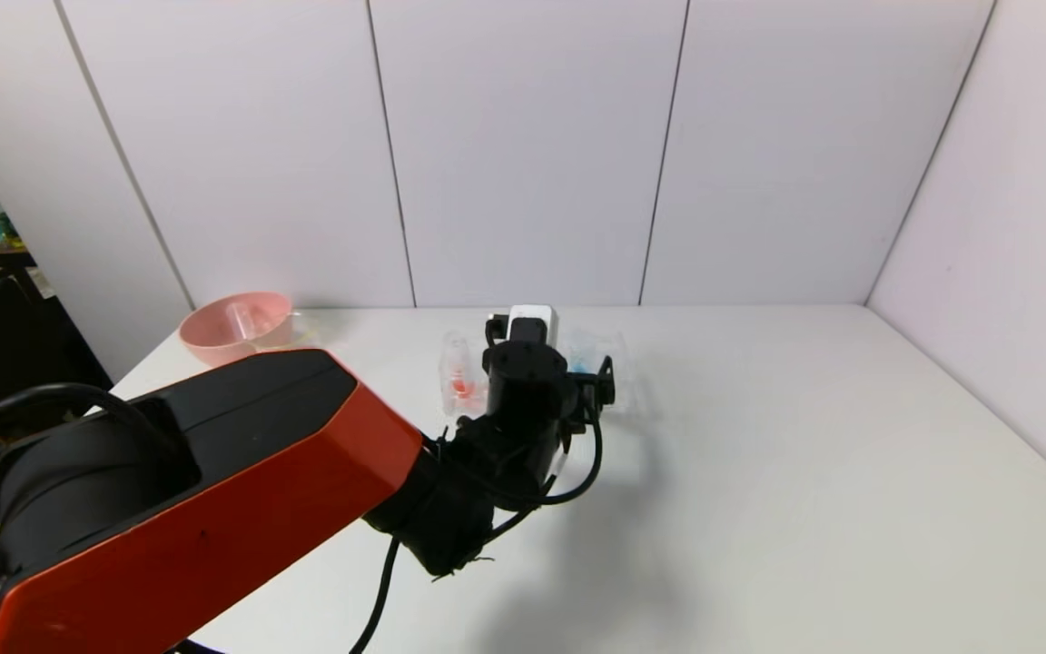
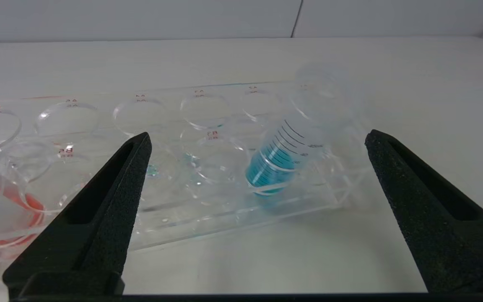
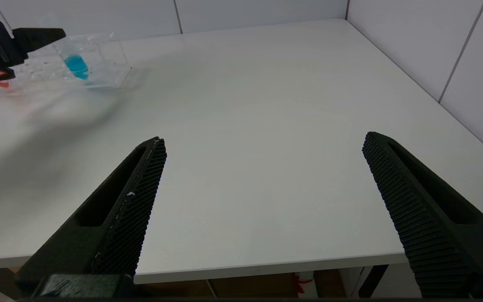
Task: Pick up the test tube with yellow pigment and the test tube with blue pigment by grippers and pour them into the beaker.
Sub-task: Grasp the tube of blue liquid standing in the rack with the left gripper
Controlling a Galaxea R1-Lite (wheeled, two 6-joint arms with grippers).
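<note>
- Hovering just before the clear rack (image 2: 208, 209) on the white surface (image 1: 804, 454), the left gripper (image 2: 258, 140) has its jaws spread wide and empty.
- The test tube with blue pigment (image 2: 281, 161) stands tilted in the rack, between the jaws' line.
- The right gripper (image 3: 264, 144), spread, hangs well apart, over bare surface.
- A pink bowl (image 1: 237, 325) sits at the far left.

Blue tube (image 2: 281, 157): clear, graduated, blue liquid at its base; stood tilted in an end hole of the clear rack (image 2: 208, 138), mouth leaning away toward the back wall
Yellow tube: not made out
Beaker (image 1: 241, 320): clear, seemed to sit just right of the pink bowl (image 1: 237, 327) at the table's far left corner
</note>
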